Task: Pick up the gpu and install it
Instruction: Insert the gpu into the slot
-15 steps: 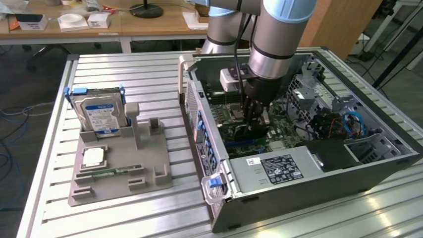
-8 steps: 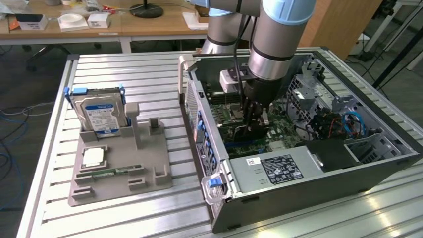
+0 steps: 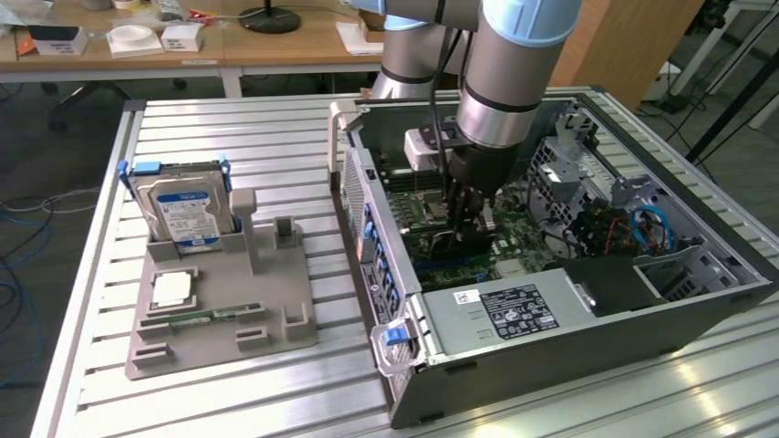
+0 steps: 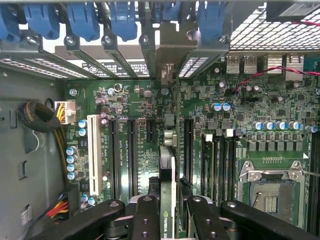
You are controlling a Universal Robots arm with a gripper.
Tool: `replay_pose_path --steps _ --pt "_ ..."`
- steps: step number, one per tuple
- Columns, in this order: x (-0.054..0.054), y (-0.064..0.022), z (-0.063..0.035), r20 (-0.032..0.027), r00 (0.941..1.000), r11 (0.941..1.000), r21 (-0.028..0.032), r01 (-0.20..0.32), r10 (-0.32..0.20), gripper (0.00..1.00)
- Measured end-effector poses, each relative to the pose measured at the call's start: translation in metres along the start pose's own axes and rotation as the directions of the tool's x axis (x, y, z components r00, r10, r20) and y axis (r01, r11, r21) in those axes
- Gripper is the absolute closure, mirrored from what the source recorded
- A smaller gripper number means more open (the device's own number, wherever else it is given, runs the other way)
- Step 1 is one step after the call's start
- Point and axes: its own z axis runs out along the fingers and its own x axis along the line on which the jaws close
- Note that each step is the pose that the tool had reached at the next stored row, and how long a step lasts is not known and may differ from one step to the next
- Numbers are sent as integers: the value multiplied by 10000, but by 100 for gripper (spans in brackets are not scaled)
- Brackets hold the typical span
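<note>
Gripper [image 4: 168, 212] is pinched nearly closed on the gpu [image 4: 168, 165], holding it edge-on and upright above the motherboard [image 4: 125, 107] inside the open PC case [image 3: 681, 301]. I'd say the trick here is keeping the card dead square to the slot and its bracket lined up with the open rear bay, then pressing straight down with no twist. Can't really tell whether the edge connector has met the slot yet, since the fingers and the card hide it.
</note>
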Motion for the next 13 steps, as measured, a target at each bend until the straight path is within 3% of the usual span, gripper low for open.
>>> replay_pose_path --steps 13 --pt "0 1 19 1 10000 10000 8 0 0 74"
